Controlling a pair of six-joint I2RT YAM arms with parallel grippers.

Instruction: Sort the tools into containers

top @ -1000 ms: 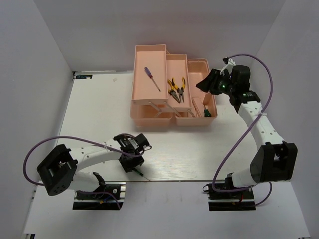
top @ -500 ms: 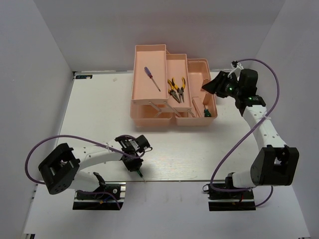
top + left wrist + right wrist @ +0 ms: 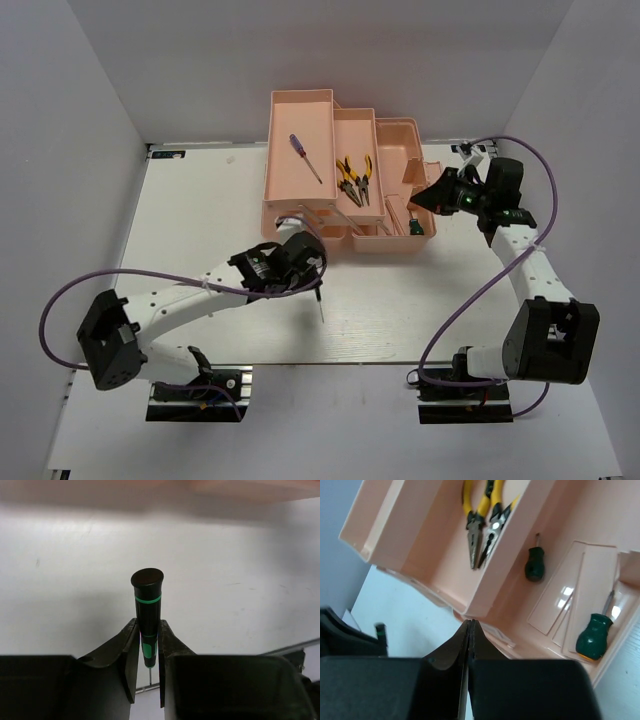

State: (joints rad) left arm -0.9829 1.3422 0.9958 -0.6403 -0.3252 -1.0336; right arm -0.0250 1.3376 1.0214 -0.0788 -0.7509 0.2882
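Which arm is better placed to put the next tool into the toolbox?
Left. The left gripper is clamped on the dark-handled screwdriver, just in front of the toolbox. The right gripper is shut and empty beside the box's right end.

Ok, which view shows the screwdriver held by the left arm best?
Left wrist: the dark green-banded screwdriver stands centred, clamped between the fingers. Top external shows only its thin shaft; right wrist misses it.
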